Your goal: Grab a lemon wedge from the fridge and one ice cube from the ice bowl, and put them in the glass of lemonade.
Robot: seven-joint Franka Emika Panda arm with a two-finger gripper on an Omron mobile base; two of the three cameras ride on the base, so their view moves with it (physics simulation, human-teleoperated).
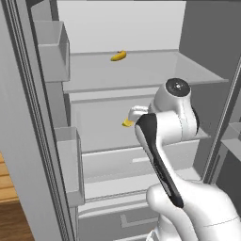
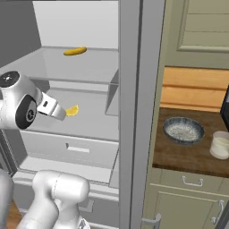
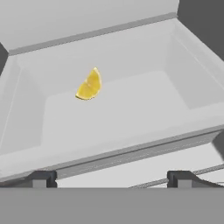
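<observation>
A grey fridge (image 1: pixel 28 141) stands open in a simulated kitchen, its pale shelves bare but for two yellow items, while a wooden counter (image 2: pixel 179 154) to its right carries a dark speckled ice bowl (image 2: pixel 183 130) and, just right of it, a short glass of lemonade (image 2: pixel 221 145). The white arm reaches into the middle shelf (image 1: pixel 103 136), where the lemon wedge (image 3: pixel 89 85) lies toward the left of the shelf floor, a small bright-yellow crescent with a paler cut face and a darker rind along its curved edge. In the hand view the gripper (image 3: pixel 111 178) has its two dark fingertips (image 3: pixel 41 178) spread wide apart at the near edge of the shelf, nothing between them; the wedge sits farther in, beyond the fingers and apart from them, closer to the line of the left finger than the right. From the right base view the wedge (image 2: pixel 72 110) shows just past the end of the hand, and from the left base view it (image 1: pixel 127 123) peeks out beside the wrist. On the shelf above, near the back wall, lies a longer curved yellow item like a banana (image 1: pixel 118 56)
</observation>
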